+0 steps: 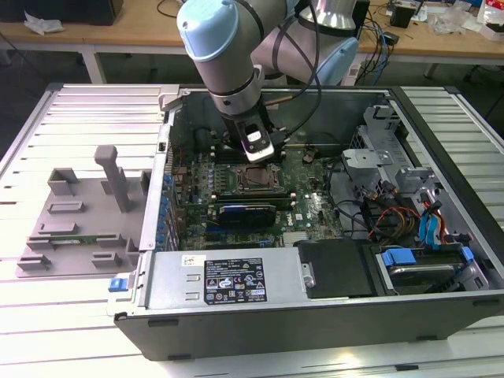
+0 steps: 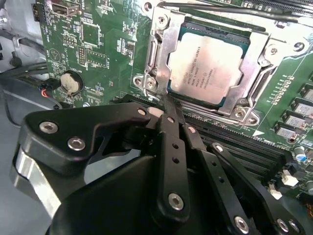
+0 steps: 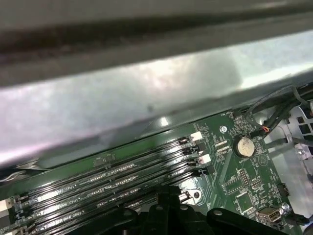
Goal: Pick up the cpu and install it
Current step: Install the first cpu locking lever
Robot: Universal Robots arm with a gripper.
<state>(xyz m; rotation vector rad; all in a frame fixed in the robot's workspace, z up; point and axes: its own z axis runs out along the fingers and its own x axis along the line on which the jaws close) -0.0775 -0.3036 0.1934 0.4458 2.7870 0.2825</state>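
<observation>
Arm (image 1: 236, 55): reaching down into the open case (image 1: 331, 315), wrist over the board (image 1: 315, 213).
End effector (image 2: 168, 105): fingers pressed together, tips narrowed to one point, holding nothing; poised at the edge of the socket frame (image 2: 159, 54), just beside the cpu.
Cpu (image 2: 205, 68): lying flat in the socket, silver top up, ringed by the frame; seen in the second wrist view. In the exterior view, a pale square (image 1: 253, 176) directly below the end effector.
Frame: sitting around the chip's rim; latch wire (image 2: 220, 11) running across the far side, locked or not cannot be told.
Why the closed tips: likely better for pressing or nudging near the socket than for a grasp.
Memory slots (image 3: 107, 181): running alongside the socket, close under the wrist.
Coin cell (image 3: 244, 146): on the board, well apart from the socket.
Grey tray (image 1: 79, 220): on the worktop outside the case, at the exterior view's left.
Progress: chip apparently seated already.
</observation>
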